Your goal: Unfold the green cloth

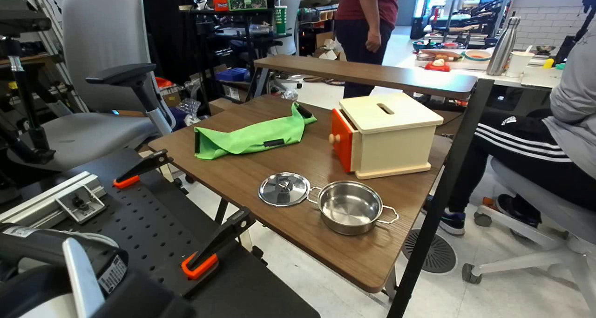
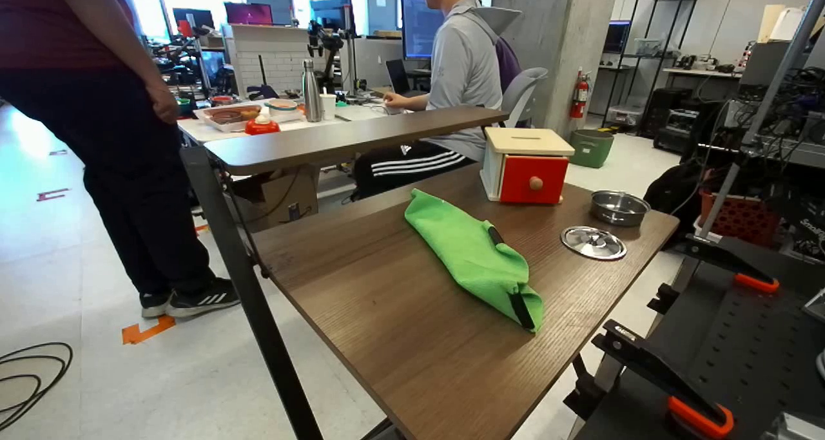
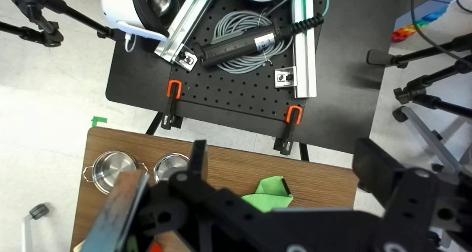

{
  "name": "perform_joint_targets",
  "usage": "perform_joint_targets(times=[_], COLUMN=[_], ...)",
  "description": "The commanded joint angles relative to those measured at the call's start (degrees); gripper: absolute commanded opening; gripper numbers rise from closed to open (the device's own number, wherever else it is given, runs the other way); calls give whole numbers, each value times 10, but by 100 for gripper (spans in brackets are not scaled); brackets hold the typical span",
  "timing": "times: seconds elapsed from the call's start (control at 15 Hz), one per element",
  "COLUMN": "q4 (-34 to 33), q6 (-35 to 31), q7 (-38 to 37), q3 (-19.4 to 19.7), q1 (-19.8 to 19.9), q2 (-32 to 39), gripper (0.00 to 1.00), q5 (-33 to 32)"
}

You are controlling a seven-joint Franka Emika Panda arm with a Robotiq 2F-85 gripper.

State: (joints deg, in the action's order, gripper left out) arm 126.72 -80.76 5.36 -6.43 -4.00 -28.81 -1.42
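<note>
The green cloth (image 1: 253,135) lies folded and creased in a long strip on the brown table, with short black strips on its edges. It also lies there in an exterior view (image 2: 469,250), running diagonally, with one end near the table's edge. In the wrist view only one folded end of the cloth (image 3: 271,193) shows; my gripper's body hides the rest. My gripper (image 3: 284,148) is wide open with nothing between its fingers, high above the table and apart from the cloth. The gripper is out of view in both exterior views.
A tan wooden box (image 1: 396,143) with a red drawer front stands beside the cloth. A steel pot (image 1: 350,207) and its lid (image 1: 284,189) lie near the table edge. A raised shelf (image 1: 368,76) runs along the table. Black clamps (image 2: 664,375) sit on the adjacent black table.
</note>
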Motion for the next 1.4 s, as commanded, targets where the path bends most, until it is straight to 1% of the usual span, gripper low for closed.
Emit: perform_joint_targets(times=[0.0, 0.33, 0.73, 1.0, 1.33], q4=[12, 26, 51, 93, 135], q6=[-44, -137, -261, -378, -525], q7=[-9, -7, 12, 14, 4], q3=[5, 14, 30, 32, 31], q1=[-5, 1, 4, 4, 8], q2=[23, 74, 138, 160, 193], gripper=[100, 100, 100, 100, 100], q5=[-16, -32, -31, -29, -46])
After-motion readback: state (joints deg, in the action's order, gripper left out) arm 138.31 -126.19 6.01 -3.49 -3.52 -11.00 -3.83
